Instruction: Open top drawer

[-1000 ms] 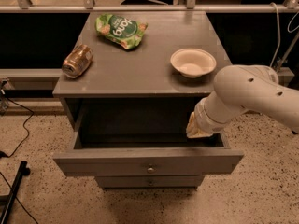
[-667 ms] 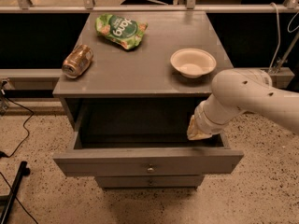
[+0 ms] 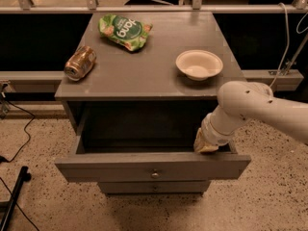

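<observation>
On the counter (image 3: 144,76), a can (image 3: 79,62) lies on its side at the left edge, a green bag (image 3: 124,31) lies near the back edge, and a bowl (image 3: 198,64) stands near the right edge. Below the front edge, the top drawer (image 3: 151,165) stands pulled well out, grey interior exposed, knob (image 3: 154,174) at centre front. The gripper (image 3: 206,143) sits inside the drawer's right end, just behind the front panel; whether it is released or clenched cannot be told.

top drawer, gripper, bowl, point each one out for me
top drawer (image 3: 115,166): camera view, front panel left of knob
gripper (image 3: 206,146): camera view, tip at drawer's right end
bowl (image 3: 198,64): camera view, inner wall
</observation>
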`<control>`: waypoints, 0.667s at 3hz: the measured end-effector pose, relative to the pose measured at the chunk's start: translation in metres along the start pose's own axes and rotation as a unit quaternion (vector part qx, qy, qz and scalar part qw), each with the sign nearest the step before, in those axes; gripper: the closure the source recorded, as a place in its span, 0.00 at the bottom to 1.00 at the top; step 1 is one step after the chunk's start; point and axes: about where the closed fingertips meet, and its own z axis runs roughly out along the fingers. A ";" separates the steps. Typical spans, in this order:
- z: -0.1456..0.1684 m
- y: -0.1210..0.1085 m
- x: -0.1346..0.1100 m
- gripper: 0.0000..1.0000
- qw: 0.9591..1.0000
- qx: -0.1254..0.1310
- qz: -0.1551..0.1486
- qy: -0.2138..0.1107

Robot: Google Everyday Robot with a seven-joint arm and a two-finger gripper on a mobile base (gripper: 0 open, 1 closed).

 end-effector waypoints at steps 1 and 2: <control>0.008 0.023 -0.006 1.00 0.999 -0.041 -0.002 -0.024; 0.008 0.023 -0.006 1.00 0.999 -0.041 -0.002 -0.024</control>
